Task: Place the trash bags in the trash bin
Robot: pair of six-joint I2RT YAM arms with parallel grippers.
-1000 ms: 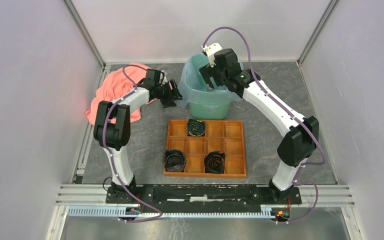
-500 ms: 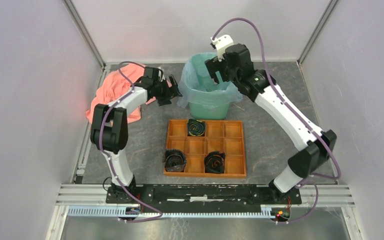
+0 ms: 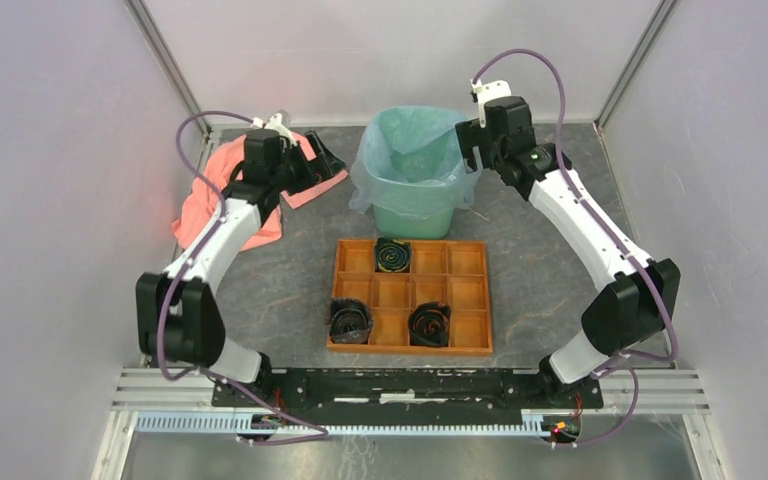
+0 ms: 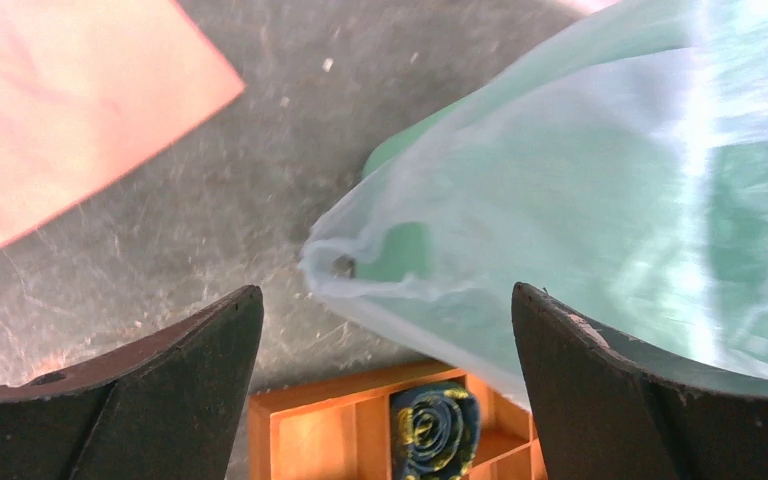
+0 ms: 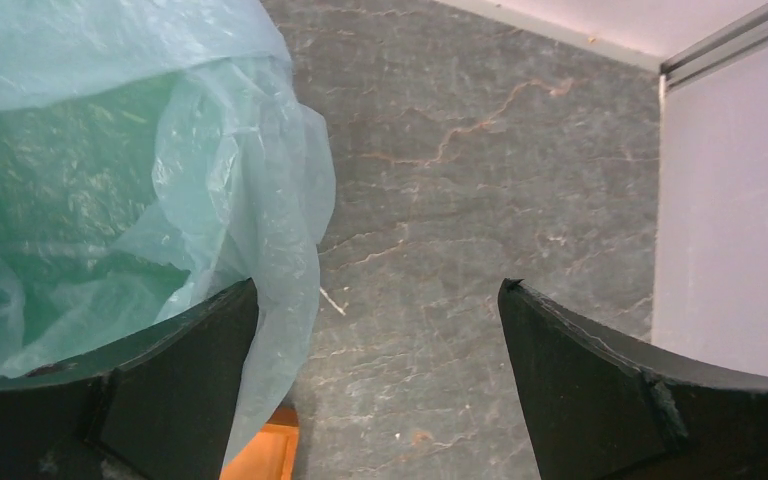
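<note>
Both arms pulled back from the trash bin [image 3: 415,222] since 1 s ago. Top: trash bag [image 3: 412,150] lines the bin, mouth up, long axis vertical; left gripper [image 3: 326,160] is left of the bin, right gripper [image 3: 467,140] right of it. Left wrist: jaws wide, empty — bag hem drapes down the bin's side. Right wrist: wide, empty.

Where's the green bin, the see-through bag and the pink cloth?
trash bin [image 3: 415,222]: top view, on its bare green side below the bag.
trash bag [image 3: 410,140]: top view, on the lining inside the bin's mouth.
pink cloth [image 3: 198,202]: top view, on its left-hand folds.
</note>
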